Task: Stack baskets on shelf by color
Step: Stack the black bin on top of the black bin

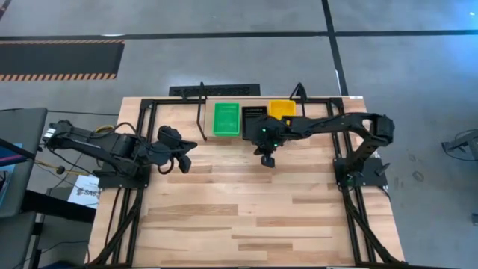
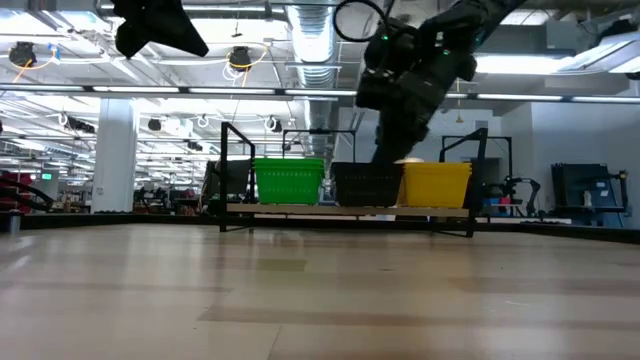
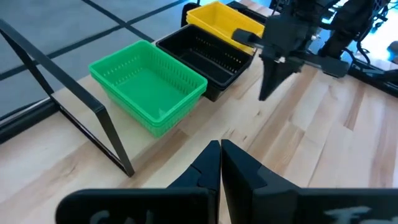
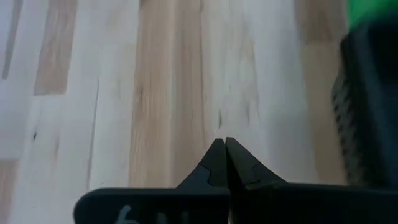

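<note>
large letters, about "SAS", on a white sheet at the table's left edge; otherwise only cut-off white marks on each wrist's gripper mount

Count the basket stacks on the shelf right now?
3, side by side on the shelf: green stack on the left, black stack in the middle, yellow stack on the right. How many baskets each stack holds can't be told.

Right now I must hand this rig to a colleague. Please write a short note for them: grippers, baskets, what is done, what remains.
Left gripper: shut, empty, above the table's left side.
Right gripper: shut, empty, in front of the shelf.
Baskets: green, black and yellow sit side by side on the shelf, one colour per spot.
Done: no loose basket shows on the table.
Left: the layers in each stack cannot be counted, so check them.
</note>
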`<state>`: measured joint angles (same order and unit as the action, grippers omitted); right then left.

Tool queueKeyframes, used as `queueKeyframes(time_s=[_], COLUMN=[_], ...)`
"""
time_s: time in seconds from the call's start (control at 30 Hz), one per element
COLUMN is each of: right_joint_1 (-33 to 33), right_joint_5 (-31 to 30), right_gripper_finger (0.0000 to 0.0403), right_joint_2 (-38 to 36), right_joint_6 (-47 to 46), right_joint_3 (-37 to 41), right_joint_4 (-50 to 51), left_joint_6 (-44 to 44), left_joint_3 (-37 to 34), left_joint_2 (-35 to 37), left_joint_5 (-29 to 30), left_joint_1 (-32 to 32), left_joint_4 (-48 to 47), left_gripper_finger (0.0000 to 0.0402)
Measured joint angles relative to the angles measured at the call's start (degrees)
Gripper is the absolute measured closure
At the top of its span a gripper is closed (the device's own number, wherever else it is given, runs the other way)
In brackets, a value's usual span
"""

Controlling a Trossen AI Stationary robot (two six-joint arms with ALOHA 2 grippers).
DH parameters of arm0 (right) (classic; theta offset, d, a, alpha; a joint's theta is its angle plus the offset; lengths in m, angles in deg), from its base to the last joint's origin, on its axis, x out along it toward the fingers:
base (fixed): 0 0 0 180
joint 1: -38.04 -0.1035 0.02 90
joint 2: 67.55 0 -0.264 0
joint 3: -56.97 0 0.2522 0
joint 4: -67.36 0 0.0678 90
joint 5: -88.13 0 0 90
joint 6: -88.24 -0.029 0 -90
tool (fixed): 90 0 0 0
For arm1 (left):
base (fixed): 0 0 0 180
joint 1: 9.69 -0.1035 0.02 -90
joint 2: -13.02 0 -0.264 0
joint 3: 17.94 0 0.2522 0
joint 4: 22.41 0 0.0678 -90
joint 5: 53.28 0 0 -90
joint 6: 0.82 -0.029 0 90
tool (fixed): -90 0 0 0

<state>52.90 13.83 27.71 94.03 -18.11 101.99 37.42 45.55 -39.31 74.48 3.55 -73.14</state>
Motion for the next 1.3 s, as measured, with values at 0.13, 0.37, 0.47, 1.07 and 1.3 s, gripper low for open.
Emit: queueKeyframes(time_s=[0.13, 0.37, 0.47, 1.07, 1.3], right_joint_1=[0.8, 1.5, 0.6, 0.9, 3.0], right_joint_5=[-3.8, -5.5, -7.2, -11.5, -11.6], right_gripper_finger=[0.0403, 0.0403, 0.0403, 0.0403, 0.0403], right_joint_2=[0.8, -0.2, 0.0, 3.0, 3.0], right_joint_6=[2.9, 4.1, 4.5, 9.7, 11.4], right_joint_3=[-3.6, -6.5, -6.5, -6.5, -6.4], right_joint_4=[2.6, 6.1, 9.0, 7.6, 6.0], left_joint_6=[0.0, 0.4, 0.4, 1.6, 2.2], left_joint_3=[0.0, 0.0, 0.0, 0.0, 0.0], left_joint_2=[0.0, 0.0, 0.0, 0.0, 0.0], left_joint_5=[0.0, 0.0, 0.0, 0.1, 0.2], left_joint_1=[0.0, 0.0, 0.0, 0.0, 0.0], left_joint_4=[-0.1, -1.2, -1.3, -1.0, -1.0], left_gripper_finger=[0.0401, 0.0402, 0.0402, 0.0401, 0.0401])
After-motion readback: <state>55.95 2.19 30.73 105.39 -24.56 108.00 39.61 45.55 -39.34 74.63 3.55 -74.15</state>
